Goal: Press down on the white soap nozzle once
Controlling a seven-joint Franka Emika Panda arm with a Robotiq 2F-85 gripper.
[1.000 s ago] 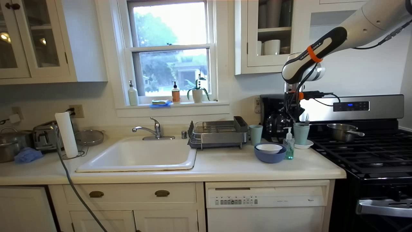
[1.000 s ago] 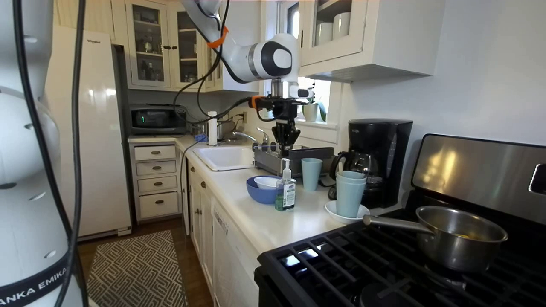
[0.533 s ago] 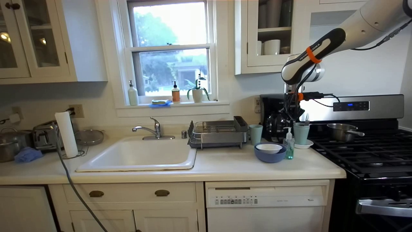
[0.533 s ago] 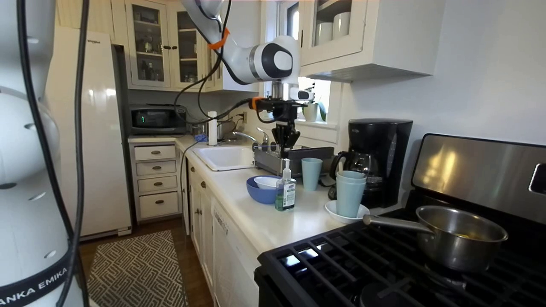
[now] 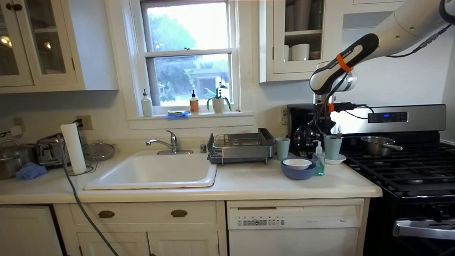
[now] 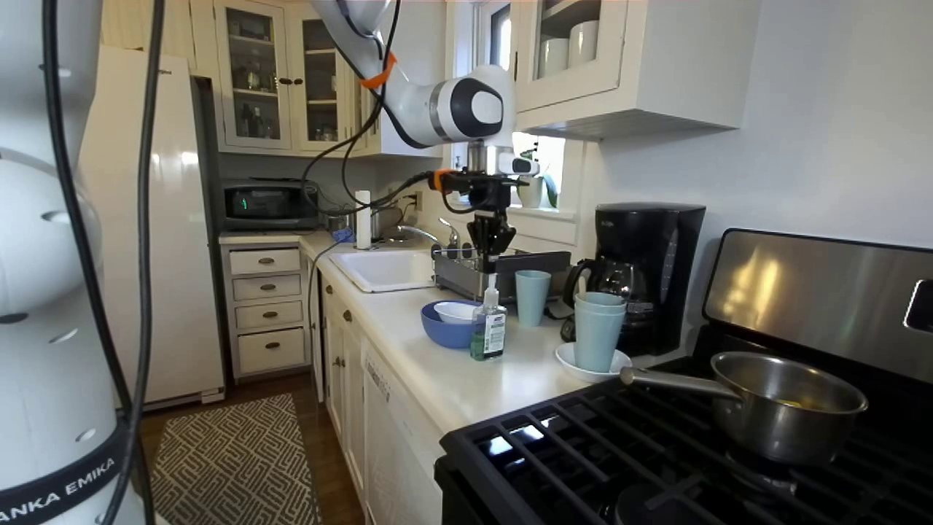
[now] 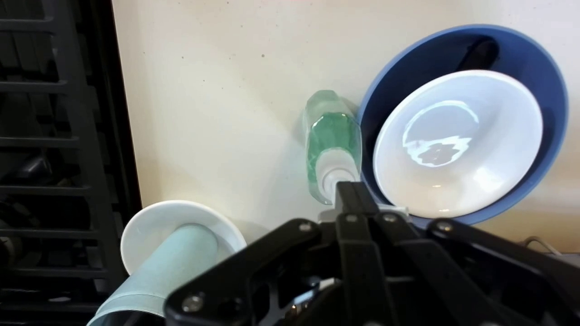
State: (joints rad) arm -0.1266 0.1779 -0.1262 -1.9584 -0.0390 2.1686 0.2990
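A flat cream bench (image 5: 249,185) runs beneath a white-framed window (image 5: 188,53) to a black gas stove (image 6: 605,437). The black, two-fingered hand (image 7: 356,198) points downward, fingers closed together, with nothing visible between them. Just below it, in an exterior view, is the task item, a small white pump nozzle (image 6: 492,292), upright; contact with the fingertips I cannot confirm. I judge the press not yet made. In the wrist view white shows on both sides of the tips, so I consider alignment fair. To do this properly I should descend straight along the stem, fingers together, halt when the pump bottoms, and lift after that single stroke. Its clear, faceted bottle of green liquid (image 7: 334,136) is narrow and could tip or skid under a sideways push, perhaps into the round blue bowl (image 5: 298,174) just beside it. Farther out, pale blue-green cups (image 6: 598,339) on a white saucer (image 6: 567,360) present no apparent obstacle.
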